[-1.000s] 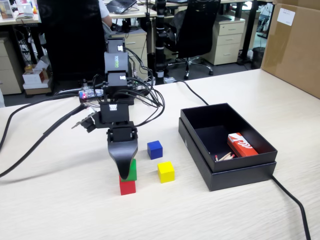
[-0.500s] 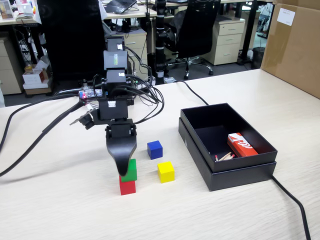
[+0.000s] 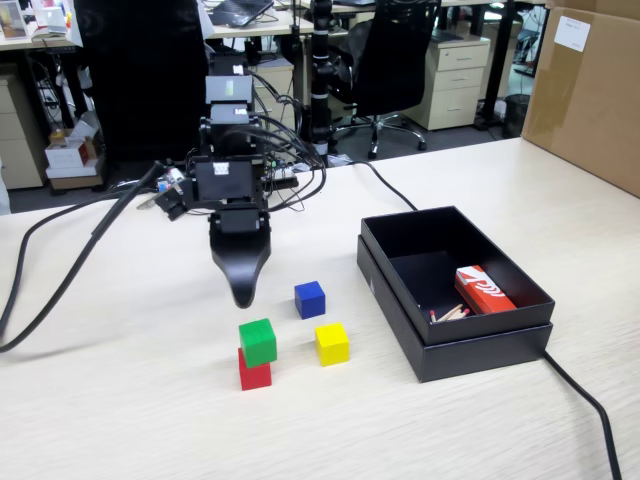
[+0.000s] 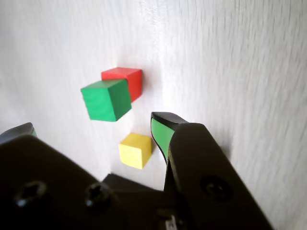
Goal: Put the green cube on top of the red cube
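Pale wood-grain table (image 3: pixel 120 420) before office chairs (image 3: pixel 390 60), cabinets (image 3: pixel 455 80)

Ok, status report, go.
Gripper open, empty, raised clear. Green cube stacked on red cube, sitting skewed. Yellow cube and blue cube beside, not obstructing.

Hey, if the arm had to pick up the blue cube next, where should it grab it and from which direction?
Probably from straight above, jaws closing on two opposite side faces of the blue cube. It sits flat on the table with open space all round; the yellow cube is nearest but apart.
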